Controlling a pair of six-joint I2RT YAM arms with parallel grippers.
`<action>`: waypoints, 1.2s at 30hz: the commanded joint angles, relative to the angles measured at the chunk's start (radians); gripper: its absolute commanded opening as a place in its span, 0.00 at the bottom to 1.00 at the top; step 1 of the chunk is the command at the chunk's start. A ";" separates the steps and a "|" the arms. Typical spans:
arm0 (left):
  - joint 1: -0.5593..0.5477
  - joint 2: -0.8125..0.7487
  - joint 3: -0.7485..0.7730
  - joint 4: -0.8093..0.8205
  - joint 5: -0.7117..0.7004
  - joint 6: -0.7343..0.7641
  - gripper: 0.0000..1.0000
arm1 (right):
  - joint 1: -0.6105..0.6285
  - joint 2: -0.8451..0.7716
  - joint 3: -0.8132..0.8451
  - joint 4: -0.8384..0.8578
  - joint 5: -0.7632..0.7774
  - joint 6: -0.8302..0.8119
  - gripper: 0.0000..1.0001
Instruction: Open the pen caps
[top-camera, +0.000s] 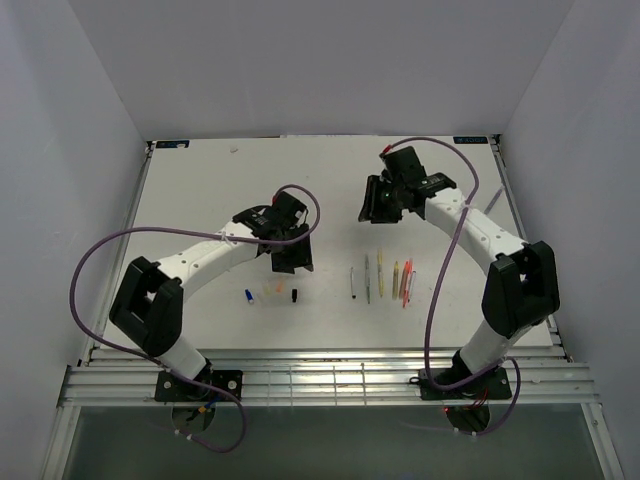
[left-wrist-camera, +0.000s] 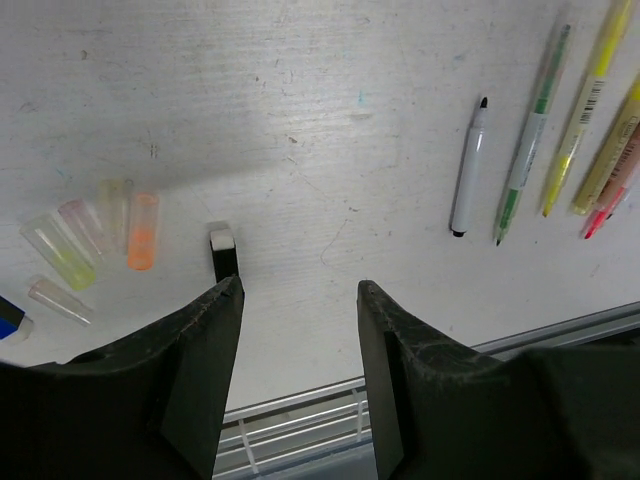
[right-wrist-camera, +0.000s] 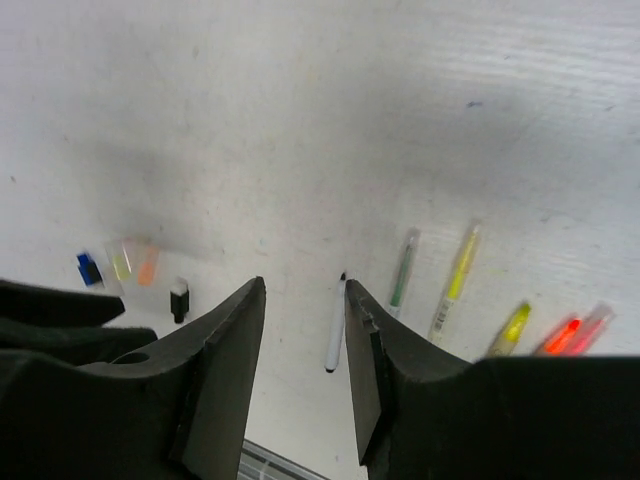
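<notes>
Seemingly most off: pen caps in a loose cluster on the desk, toward its near edge and left of centre. Among them an orange cap beside paler pink and yellowish ones, a black cap just to its right, a blue cap at the far left of the group. Not one seated on a pen.

Well apart to the right, the pens side by side in a rough row: a white pen with a bare black tip, a green pen with its point showing, then yellow and reddish ones crowded together. Hard to tell for the outermost, cut off at the edge of the left wrist view.

Left fingers parted, nothing between, hanging near the black cap. Right fingers likewise apart and empty, raised over bare desk beyond the pens.

Judged from this: the pulling not yet done, with another pen still lying apart at the far right of the desk.
</notes>
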 joint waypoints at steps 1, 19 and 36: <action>-0.003 -0.087 0.033 0.011 -0.017 0.001 0.60 | -0.114 0.062 0.113 -0.073 0.065 0.035 0.45; -0.005 -0.167 -0.124 0.461 0.101 0.082 0.63 | -0.589 0.339 0.411 -0.058 0.351 0.008 0.63; 0.010 -0.091 -0.119 0.470 0.135 0.146 0.67 | -0.713 0.474 0.487 0.008 0.455 -0.080 0.64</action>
